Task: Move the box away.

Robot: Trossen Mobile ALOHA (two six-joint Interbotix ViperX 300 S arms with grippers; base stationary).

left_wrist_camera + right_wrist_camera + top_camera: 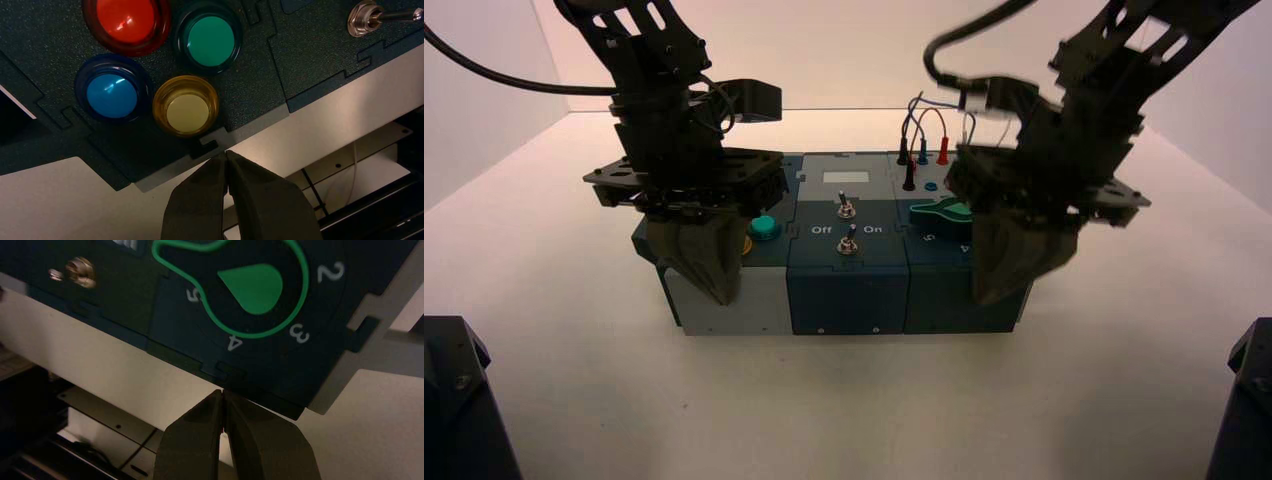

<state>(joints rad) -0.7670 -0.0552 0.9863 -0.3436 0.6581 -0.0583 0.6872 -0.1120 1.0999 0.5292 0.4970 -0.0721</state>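
The box (844,290) is a wide dark-teal and grey panel box on the white table. My left gripper (721,295) is shut and empty, its tips at the box's front edge on the left, just in front of the yellow button (187,111). The red button (126,19), green button (210,40) and blue button (111,95) lie beyond it. My right gripper (989,295) is shut and empty, its tips at the box's front edge on the right, below the green dial (252,287). Both show in the wrist views: left gripper (226,154), right gripper (222,392).
Two toggle switches (847,225) sit at the box's middle between "Off" and "On". Red, blue and dark wires (924,135) are plugged in at the back right. White walls close the table at the back and sides. Dark arm bases (454,400) stand at the front corners.
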